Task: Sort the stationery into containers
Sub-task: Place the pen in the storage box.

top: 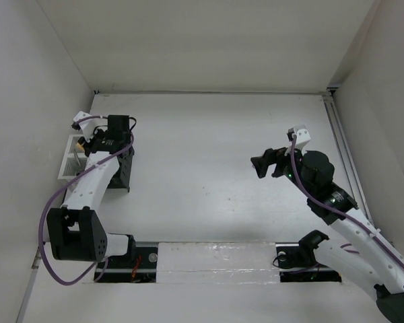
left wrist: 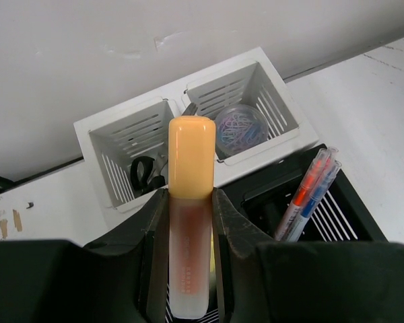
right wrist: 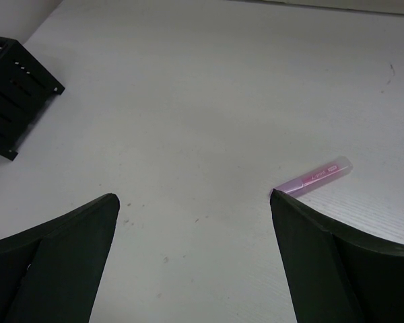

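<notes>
Our left tool [left wrist: 190, 222] is clamped narrowly on a stubby orange-capped plastic highlighter [left wrist: 190, 161], held above the white slatted two-compartment organiser [left wrist: 175, 94] and the black slatted box [left wrist: 353, 215] holding thin pens [left wrist: 310, 192]. Our right tool [right wrist: 195, 202] gapes wide and empty over the white tabletop [right wrist: 188, 81]; a pale purple highlighter [right wrist: 314, 177] lies just beside one finger.
</notes>
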Controlling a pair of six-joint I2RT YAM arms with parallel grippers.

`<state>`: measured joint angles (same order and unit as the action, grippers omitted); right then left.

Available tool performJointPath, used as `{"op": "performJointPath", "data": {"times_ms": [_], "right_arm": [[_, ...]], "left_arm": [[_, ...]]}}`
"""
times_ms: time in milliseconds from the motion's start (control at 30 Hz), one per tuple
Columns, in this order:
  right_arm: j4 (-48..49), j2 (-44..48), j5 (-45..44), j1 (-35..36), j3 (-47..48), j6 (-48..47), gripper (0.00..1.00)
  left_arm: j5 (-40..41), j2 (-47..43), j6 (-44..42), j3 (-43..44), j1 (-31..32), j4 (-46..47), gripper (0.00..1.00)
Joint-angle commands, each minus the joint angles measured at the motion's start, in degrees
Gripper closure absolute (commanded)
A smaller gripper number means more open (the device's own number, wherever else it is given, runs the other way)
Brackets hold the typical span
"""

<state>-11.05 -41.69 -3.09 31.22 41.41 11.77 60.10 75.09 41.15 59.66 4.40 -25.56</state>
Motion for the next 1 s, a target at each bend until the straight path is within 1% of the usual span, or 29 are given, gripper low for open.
{"op": "performJointPath", "data": {"times_ms": [0,133,433,600,700,867,933,967], "right_arm": [[3.14,0.65,1.15,0.51,0.08,-0.7,0.0],[3.14,0.65,1.16,0.51,0.08,-0.7,0.0],[3.14,1.17,1.69,0.51,0.08,-0.7,0.0],[3.67,1.7,1.69,1.03,-0.45,-0.7,0.0],[3.67,1.7,1.69,1.03,-0.45,-1.22,0.0],[3.67,1.7,1.69,1.03,-0.45,-1.22,0.0],[3.67,1.7,1.69,1.03,-0.45,-1.22,0.0],[3.67,1.7,1.69,1.03,-0.45,-1.22,0.0]], "left_arm": [[1.52,-0.21,2.36,1.16,-0.1,-0.63,1.0],[-1.2,0.94,0.26,1.16,-0.1,2.0,1.0],[-0.68,3.21,0.95,1.69,-0.1,0.95,1.0],[-1.3,3.75,0.95,2.3,-0.1,0.43,0.93],[-1.3,3.75,0.95,2.3,-0.1,0.42,0.85],[-2.35,3.13,0.34,1.78,-0.1,1.56,0.8],[-2.87,2.61,-0.19,1.78,-0.1,2.18,0.74],[-2.88,2.61,-0.19,1.78,-0.1,2.18,0.74]]}}
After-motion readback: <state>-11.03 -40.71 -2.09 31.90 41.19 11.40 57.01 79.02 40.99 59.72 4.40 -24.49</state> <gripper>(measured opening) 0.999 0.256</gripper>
